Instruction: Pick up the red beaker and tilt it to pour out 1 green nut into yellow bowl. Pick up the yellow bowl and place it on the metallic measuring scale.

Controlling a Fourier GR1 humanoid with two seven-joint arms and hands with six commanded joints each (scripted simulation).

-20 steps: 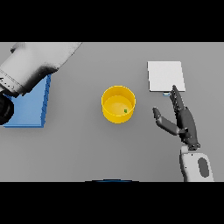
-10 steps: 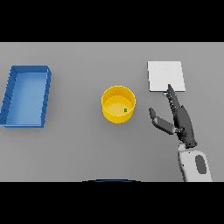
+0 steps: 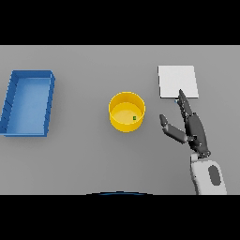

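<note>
Yellow bowl (image 3: 127,111): frame centre on desk (image 3: 84,159), green nut (image 3: 134,118) inside.
Scale (image 3: 177,81): upper right, bare.
Right hand (image 3: 193,129): fingers released, thumb spread toward bowl for grasp.
Left hand: out of view.

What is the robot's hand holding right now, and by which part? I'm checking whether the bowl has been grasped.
Nothing. The right hand is open, fingers straight, beside the yellow bowl without touching it. The left hand is out of view.
</note>
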